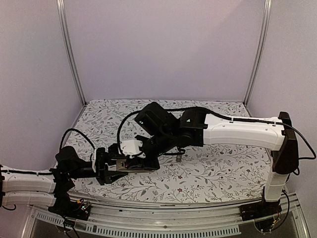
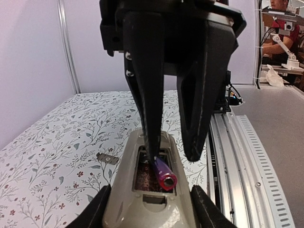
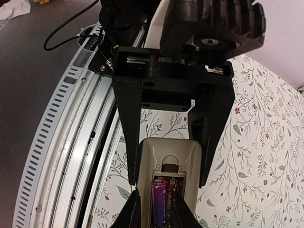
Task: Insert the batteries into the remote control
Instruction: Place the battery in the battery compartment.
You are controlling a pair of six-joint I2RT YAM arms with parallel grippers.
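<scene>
- clamping the remote control [image 3: 166, 149] by its two long sides, the left gripper [image 2: 148, 206] holds it over the near left part of the counter [image 2: 52, 156]. the greyish back is turned up and the battery recess [image 2: 145, 179] is uncovered.
- one purple battery [image 3: 158, 199] lies aslant in that recess, on the side towards the counter's near edge, its magenta end nearest the left gripper.
- the right gripper [image 2: 172, 157] comes down on the remote from above. one finger [image 2: 145, 95] reaches into the recess at the battery's far end, and the other hangs at the remote's near long edge.
- from the right wrist its fingers stand close on either side of the battery; whether they actually pinch it cannot be told.
- a small flat grey piece [image 2: 108, 158] lies on the counter near the remote, apart from it.
</scene>
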